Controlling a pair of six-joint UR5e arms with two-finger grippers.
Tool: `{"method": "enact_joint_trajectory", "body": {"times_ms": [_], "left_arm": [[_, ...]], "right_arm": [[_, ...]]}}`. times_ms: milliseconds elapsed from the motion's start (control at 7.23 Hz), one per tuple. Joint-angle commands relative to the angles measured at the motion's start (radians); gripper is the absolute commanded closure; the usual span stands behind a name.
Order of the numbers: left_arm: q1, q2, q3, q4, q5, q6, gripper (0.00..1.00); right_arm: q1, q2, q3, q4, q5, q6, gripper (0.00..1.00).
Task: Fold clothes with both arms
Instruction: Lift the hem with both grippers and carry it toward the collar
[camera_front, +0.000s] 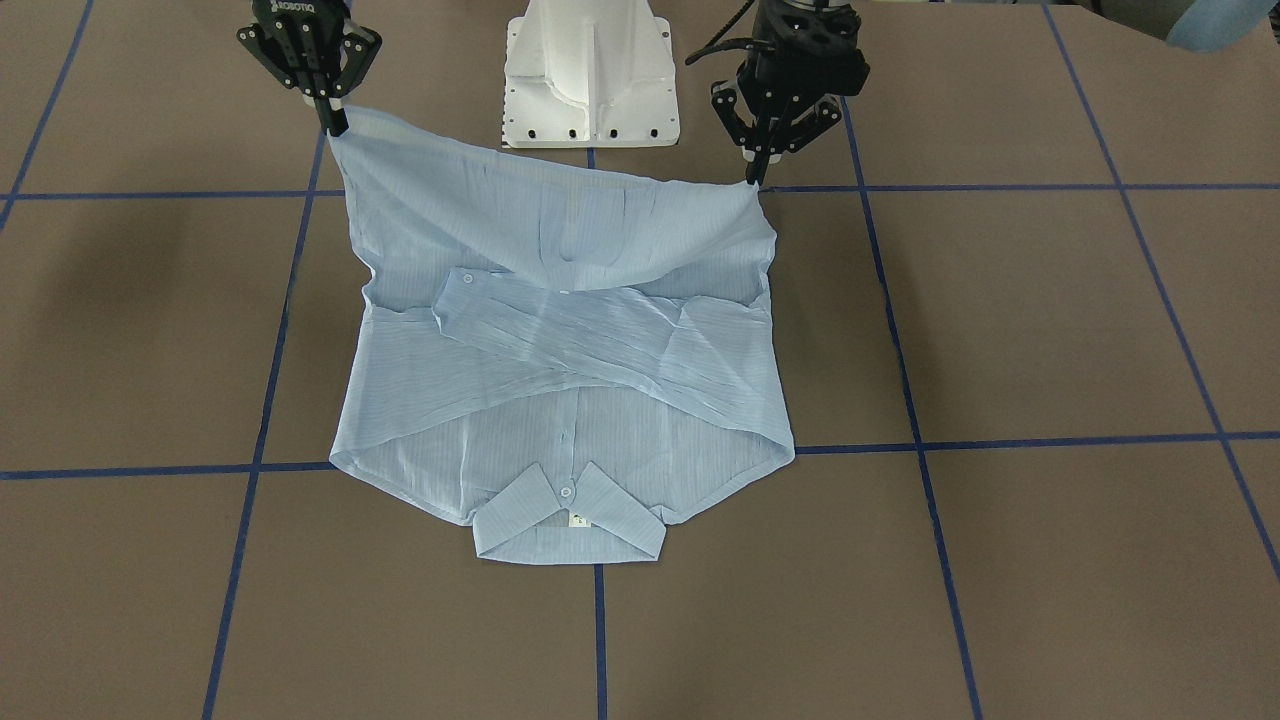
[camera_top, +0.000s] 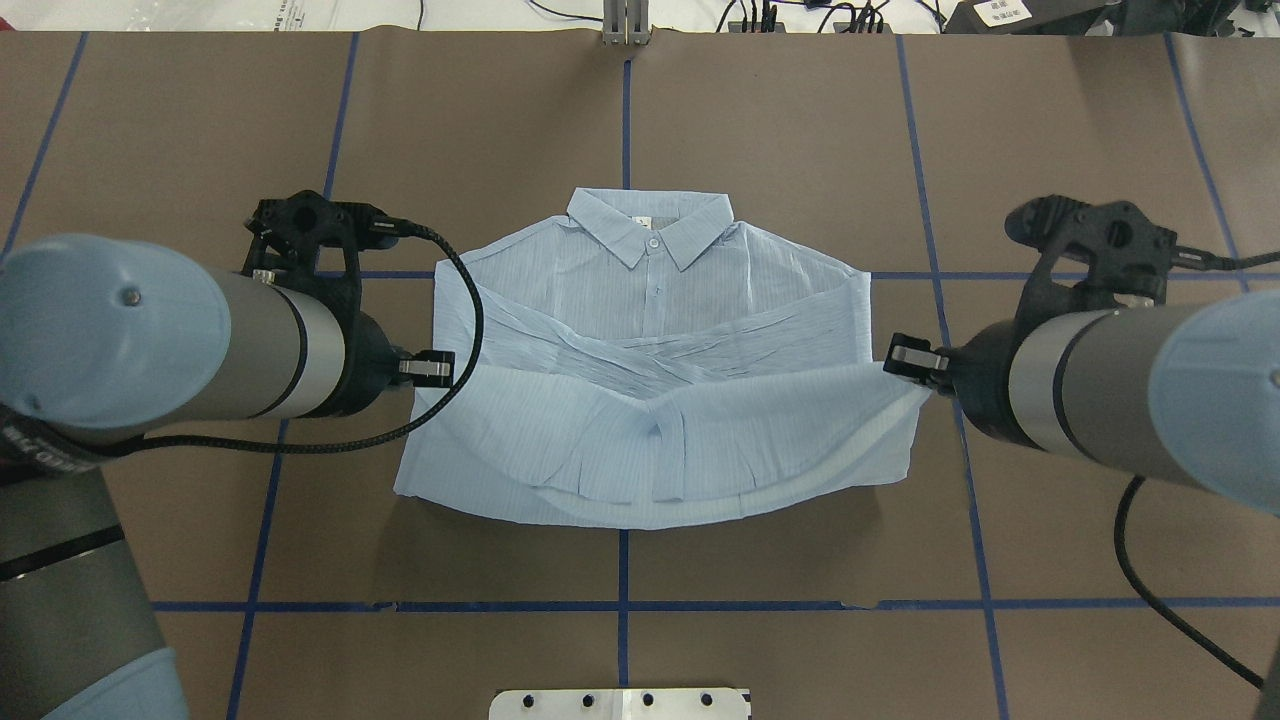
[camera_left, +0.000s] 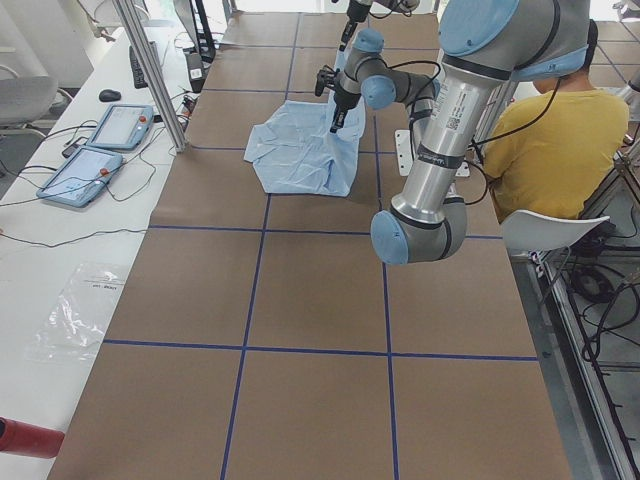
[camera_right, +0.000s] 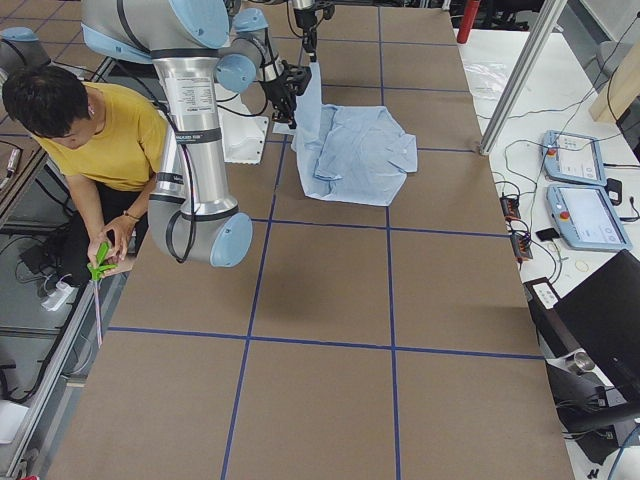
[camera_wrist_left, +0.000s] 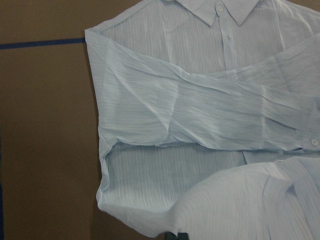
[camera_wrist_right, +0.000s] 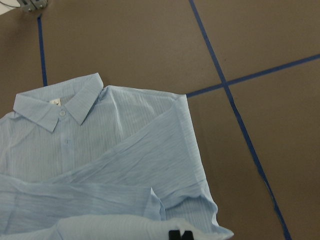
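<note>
**Both grippers pinch the hem corners of the shirt**

The left gripper (camera_front: 756, 166) has its fingers pressed together on one corner of the shirt's hem; the right gripper (camera_front: 333, 118) is pinched in the same way on the other hem corner; both point their fingers down to the table (camera_front: 1000, 320).

Between the two grippers the hem hangs as a slack sheet, raised off the table and sagging a little in the middle; below and beyond the grippers, away from the robot, the rest of the shirt (camera_top: 650, 330) lies flat, front side up.

The fabric is thin, pale blue with fine stripes, wrinkled and half transparent, so the lower layers show through; the two sleeves (camera_front: 600, 335) are folded across the chest and cross each other, one cuff with a white button lying on top; the collar (camera_front: 568, 520) is at the end farthest from the grippers, flat and closed with a small white button.

The left arm (camera_top: 150, 330) and the right arm (camera_top: 1120, 390) come in from opposite sides of the shirt, forearms almost level, wrists bent down; black cables run along them.

The table is covered with brown paper divided by blue tape lines; the white pedestal base (camera_front: 590, 80) stands just behind the grippers, between them.
</note>
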Motion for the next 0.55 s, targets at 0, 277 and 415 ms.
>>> {"method": "enact_joint_trajectory", "body": {"times_ms": [0,277,415], "left_arm": [[-0.075,-0.042,0.129,-0.088,0.029,0.022,1.0],[-0.101,-0.068,0.4,-0.366,0.068,0.024,1.0],[-0.103,-0.098,0.538,-0.484,0.069,0.024,1.0]], "right_arm": [[0.119,0.105,-0.229,0.089,-0.016,-0.1,1.0],[0.176,0.106,-0.482,0.351,-0.016,-0.137,1.0],[0.197,0.104,-0.584,0.454,-0.016,-0.141,1.0]]}}
